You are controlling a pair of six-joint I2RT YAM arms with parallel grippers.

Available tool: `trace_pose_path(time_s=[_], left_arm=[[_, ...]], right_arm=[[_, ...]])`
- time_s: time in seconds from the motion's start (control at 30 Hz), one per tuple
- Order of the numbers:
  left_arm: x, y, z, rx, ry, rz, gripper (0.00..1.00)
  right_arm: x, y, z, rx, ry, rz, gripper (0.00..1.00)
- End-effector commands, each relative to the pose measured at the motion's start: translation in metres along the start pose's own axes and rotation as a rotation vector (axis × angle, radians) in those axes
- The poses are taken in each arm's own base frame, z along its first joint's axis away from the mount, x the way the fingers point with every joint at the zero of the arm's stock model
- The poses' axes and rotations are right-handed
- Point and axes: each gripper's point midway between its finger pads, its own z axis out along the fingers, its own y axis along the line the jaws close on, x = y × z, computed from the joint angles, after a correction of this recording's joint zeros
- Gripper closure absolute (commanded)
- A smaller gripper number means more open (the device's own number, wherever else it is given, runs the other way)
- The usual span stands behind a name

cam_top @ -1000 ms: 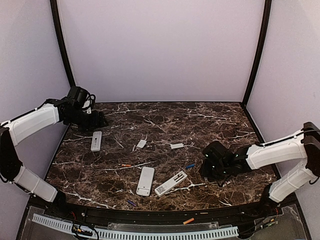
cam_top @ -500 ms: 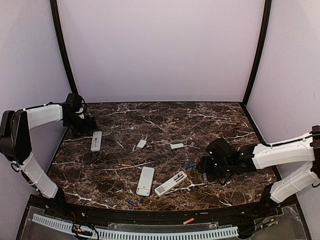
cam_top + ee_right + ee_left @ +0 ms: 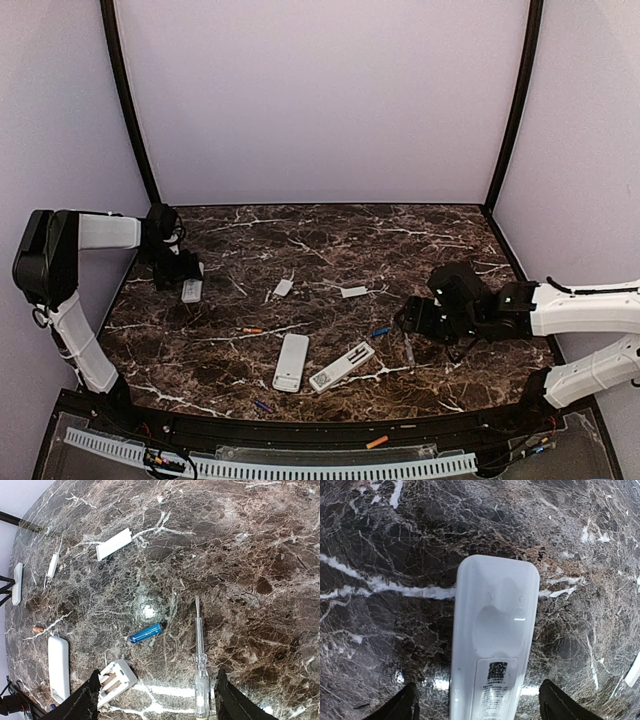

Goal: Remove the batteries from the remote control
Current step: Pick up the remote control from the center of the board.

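Dark veined marble table point(image 3: 420, 240), lilac walls point(image 3: 320, 100) — left gripper point(image 3: 480, 702), right gripper point(image 3: 157, 700), jaws of both spread wide

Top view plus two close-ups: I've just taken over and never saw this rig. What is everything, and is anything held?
The top view looks down on two robot arms at a marble table. Each close-up is a wrist camera. The left gripper hovers open over a white remote, back up. The right gripper is open above a screwdriver; a blue battery lies nearby. Also there: an opened remote, a closed remote, two loose covers and more batteries. Nothing is held.
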Motion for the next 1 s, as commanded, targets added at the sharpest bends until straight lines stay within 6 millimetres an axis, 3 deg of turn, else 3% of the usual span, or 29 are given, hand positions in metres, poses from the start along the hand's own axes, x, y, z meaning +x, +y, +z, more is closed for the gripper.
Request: trace_pose_path(time_s=[0.0, 0.53, 0.67, 0.8, 0.97], left_arm=[[0.011, 0.001, 0.006, -0.066, 0.03, 0.057, 0.24], [0.022, 0.008, 0.013, -0.176, 0.047, 0.108, 0.6], [0.017, -0.004, -0.01, -0.115, -0.032, 0.104, 0.65], [0.01, -0.042, -0.063, 0.076, -0.165, 0.122, 0.66], [0.036, -0.09, -0.107, 0.306, -0.199, 0.138, 0.68]], right_arm=[[-0.01, 0.001, -0.008, -0.004, -0.038, 0.008, 0.24], [-0.013, -0.002, -0.016, -0.014, -0.059, 0.038, 0.24], [-0.019, 0.006, -0.024, -0.037, -0.066, 0.036, 0.24], [-0.029, 0.033, -0.037, -0.136, -0.071, 0.025, 0.24], [-0.042, 0.081, -0.054, -0.302, -0.07, -0.002, 0.23]])
